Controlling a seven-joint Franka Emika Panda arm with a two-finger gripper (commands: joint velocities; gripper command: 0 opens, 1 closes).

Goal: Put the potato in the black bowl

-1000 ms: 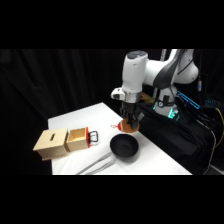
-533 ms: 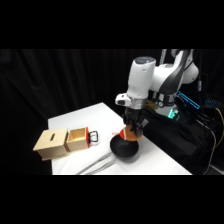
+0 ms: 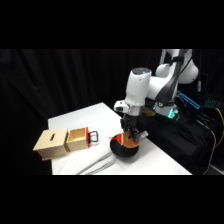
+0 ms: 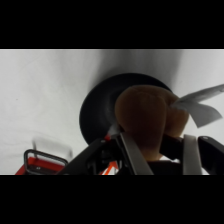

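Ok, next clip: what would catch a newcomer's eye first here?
The white arm's gripper hangs right over the black bowl near the table's front edge, holding the potato, which fills the middle of the wrist view above the bowl. To the left sit two tan wooden boxes, with metal tongs lying in front.

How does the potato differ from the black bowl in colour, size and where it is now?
The potato is a dull orange-brown lump; the black bowl is glossy black and round. The potato is a little smaller than the bowl, covering much of its opening in the wrist view. The potato is held between the gripper's fingers above the bowl, while the bowl sits on the white table. Both have rounded outlines.
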